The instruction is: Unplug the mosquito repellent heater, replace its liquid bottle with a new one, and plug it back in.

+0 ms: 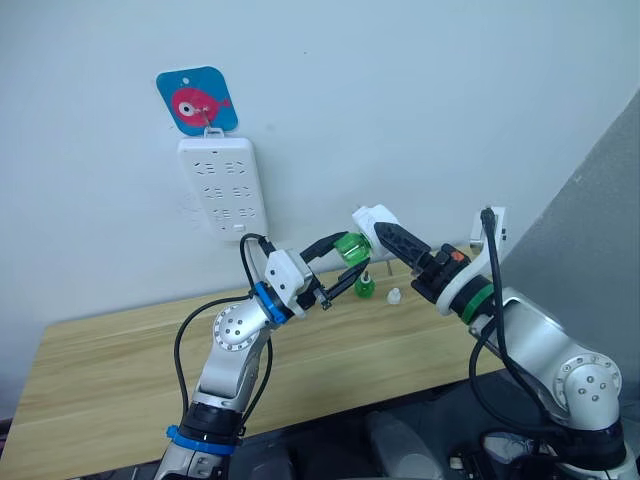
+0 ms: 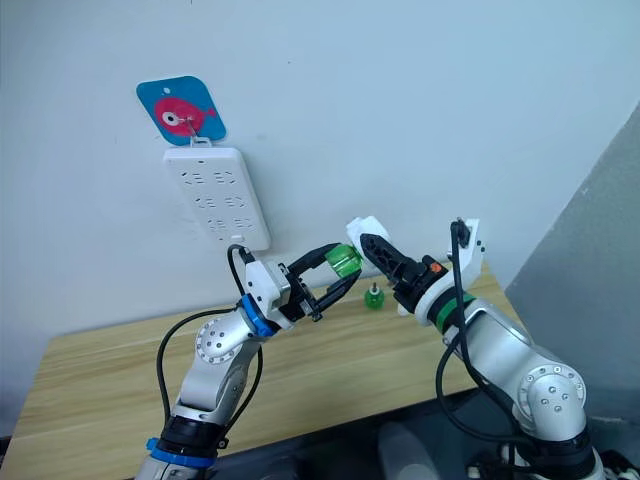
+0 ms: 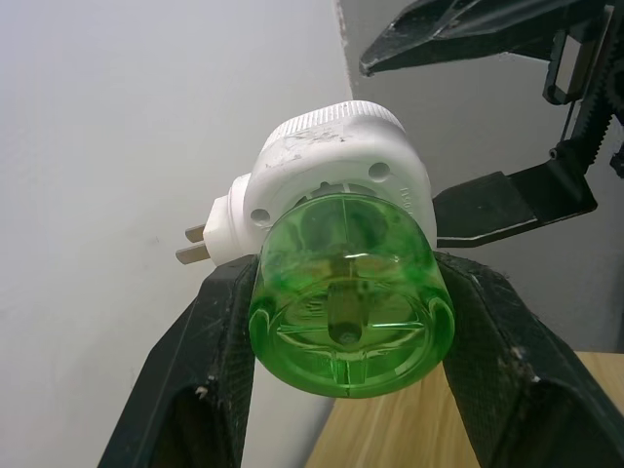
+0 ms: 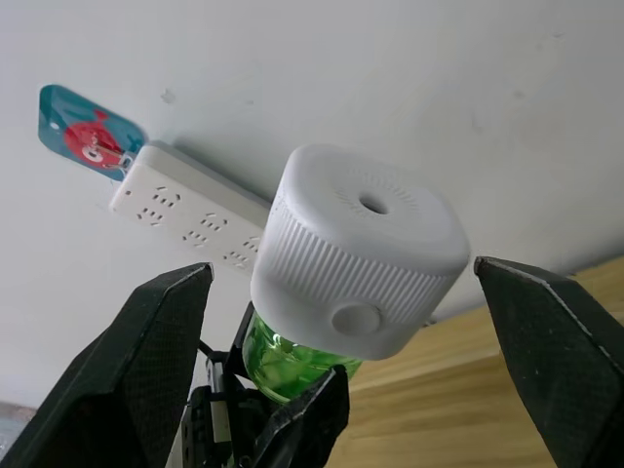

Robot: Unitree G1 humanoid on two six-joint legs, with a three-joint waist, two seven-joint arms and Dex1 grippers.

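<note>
The mosquito repellent heater is a white rounded unit held in the air in front of the wall, its two prongs free. A green liquid bottle sits in its socket. My left gripper is shut on this bottle, one black finger on each side. My right gripper is open, and its fingers stand wide apart on either side of the heater's white cap without touching it. Another small green bottle stands on the wooden table below, with a small white cap beside it.
A long white power strip hangs on the wall from a blue fish-print hook, up and to the left of the grippers. The table runs along the wall. A grey panel rises at the right.
</note>
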